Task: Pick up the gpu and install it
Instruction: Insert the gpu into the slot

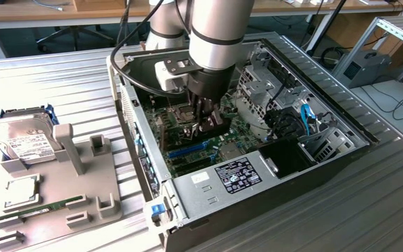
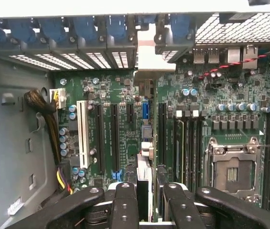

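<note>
Black fingers (image 2: 125,202) of the hand (image 2: 149,200) fill the near edge of the wrist view, pinching the gpu (image 2: 146,119) edge-on between them. Seen edge-on, the card runs away from the hand across the motherboard (image 2: 221,124), with its silver end bracket (image 2: 149,57) reaching toward the blue-latched rear slots of the case. Black expansion slots (image 2: 107,138) and one white slot (image 2: 82,133) lie just beside the card; the empty CPU socket (image 2: 232,171) sits on its other side. In the exterior view the arm (image 1: 219,31) reaches down into the open computer case (image 1: 314,142), and the hand (image 1: 209,128) holds the dark card (image 1: 212,127) upright just above the board; whether it touches a slot cannot be told. At the exterior view's left, a grey parts holder (image 1: 82,184) on the ribbed metal worktop (image 1: 61,89) carries a hard drive (image 1: 23,142), a CPU (image 1: 21,190) and a green memory stick (image 1: 33,211).
</note>
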`<state>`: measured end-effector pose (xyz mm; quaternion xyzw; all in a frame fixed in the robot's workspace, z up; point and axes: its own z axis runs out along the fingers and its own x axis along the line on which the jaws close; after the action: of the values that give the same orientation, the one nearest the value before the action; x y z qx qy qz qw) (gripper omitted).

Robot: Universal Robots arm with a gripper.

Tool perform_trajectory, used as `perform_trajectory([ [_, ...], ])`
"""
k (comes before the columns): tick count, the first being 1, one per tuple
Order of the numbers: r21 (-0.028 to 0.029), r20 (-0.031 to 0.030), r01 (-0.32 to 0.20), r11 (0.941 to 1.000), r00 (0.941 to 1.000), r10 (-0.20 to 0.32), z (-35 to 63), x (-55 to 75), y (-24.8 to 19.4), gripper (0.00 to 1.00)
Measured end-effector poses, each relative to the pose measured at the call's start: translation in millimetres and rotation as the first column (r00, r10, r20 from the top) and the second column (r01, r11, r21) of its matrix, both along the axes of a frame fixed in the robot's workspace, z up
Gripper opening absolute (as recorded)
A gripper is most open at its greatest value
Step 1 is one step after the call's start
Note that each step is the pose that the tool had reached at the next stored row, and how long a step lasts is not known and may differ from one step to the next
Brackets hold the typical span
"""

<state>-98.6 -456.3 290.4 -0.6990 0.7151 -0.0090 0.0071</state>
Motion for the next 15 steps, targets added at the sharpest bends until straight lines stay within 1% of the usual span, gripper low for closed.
perform_trajectory([
  [7,0.0003,0.0002,0.0,1.0,1.0,0.0,-4.1,-9.8,0.1,0.26],
  [15,0.0,0.0,0.0,1.0,1.0,0.0,-9.9,-14.8,0.0,0.26],
])
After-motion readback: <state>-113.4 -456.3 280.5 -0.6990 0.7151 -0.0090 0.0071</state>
